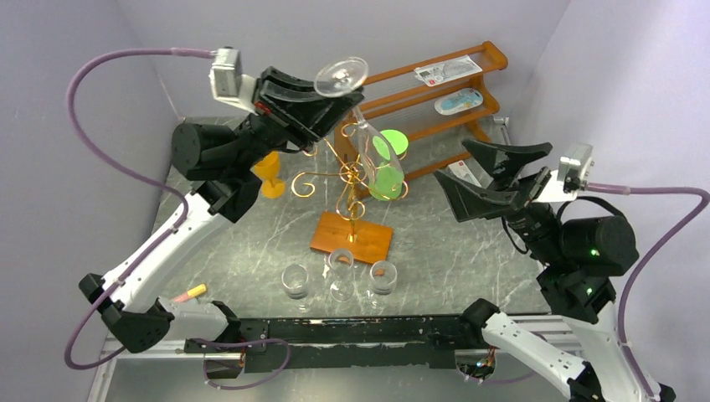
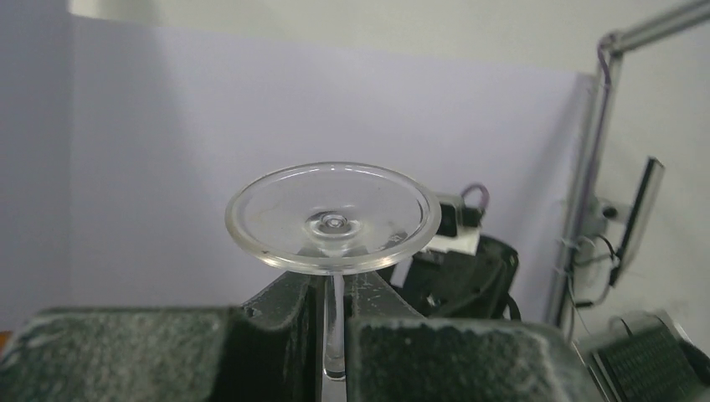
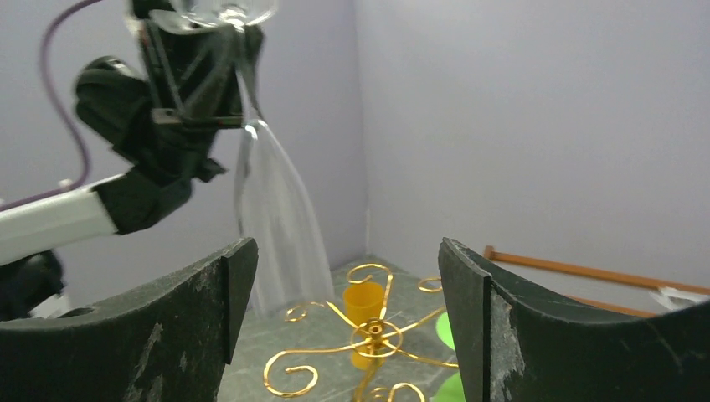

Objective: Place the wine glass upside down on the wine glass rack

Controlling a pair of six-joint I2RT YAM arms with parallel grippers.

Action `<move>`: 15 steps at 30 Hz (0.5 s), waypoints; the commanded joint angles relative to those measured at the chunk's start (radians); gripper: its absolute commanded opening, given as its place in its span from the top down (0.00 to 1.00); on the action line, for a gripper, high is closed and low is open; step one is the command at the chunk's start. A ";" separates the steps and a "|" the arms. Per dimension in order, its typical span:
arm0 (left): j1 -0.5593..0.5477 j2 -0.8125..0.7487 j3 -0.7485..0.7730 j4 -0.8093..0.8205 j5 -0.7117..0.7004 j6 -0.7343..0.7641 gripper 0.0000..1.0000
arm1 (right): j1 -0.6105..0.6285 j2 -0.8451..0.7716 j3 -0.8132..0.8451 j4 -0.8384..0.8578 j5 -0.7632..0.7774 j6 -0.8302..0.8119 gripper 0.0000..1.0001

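Observation:
The wine glass [image 1: 369, 144] hangs upside down and tilted, foot on top and bowl low, just above the gold scroll arms of the wine glass rack [image 1: 350, 180]. My left gripper [image 1: 343, 100] is shut on its stem right under the foot. In the left wrist view the round foot [image 2: 333, 216] sits over the pinched stem, with my left gripper [image 2: 335, 335] closed around it. My right gripper [image 1: 452, 163] stands open to the right of the rack, holding nothing. Its wrist view looks between its open fingers [image 3: 345, 276] at the rack [image 3: 373, 331] and the glass [image 3: 272, 218].
Three small clear glasses [image 1: 341, 272] stand in front of the rack's wooden base [image 1: 352, 237]. An orange goblet [image 1: 270, 172] is to the left, green cups [image 1: 393, 142] are behind the rack, and a brown tiered shelf [image 1: 452, 92] is at the back right. A yellow marker [image 1: 191, 292] lies near left.

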 commanded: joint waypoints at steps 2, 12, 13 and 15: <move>-0.005 0.081 0.036 0.036 0.281 -0.079 0.95 | 0.004 0.096 0.087 -0.094 -0.209 0.038 0.16; -0.084 0.140 0.018 0.076 0.329 -0.099 0.95 | 0.004 0.238 0.197 -0.169 -0.264 0.075 0.22; -0.089 0.147 0.020 0.074 0.332 -0.097 0.95 | 0.004 0.242 0.196 -0.174 -0.261 0.076 0.23; -0.097 0.153 0.025 0.071 0.342 -0.093 0.95 | 0.004 0.241 0.176 -0.163 -0.266 0.087 0.27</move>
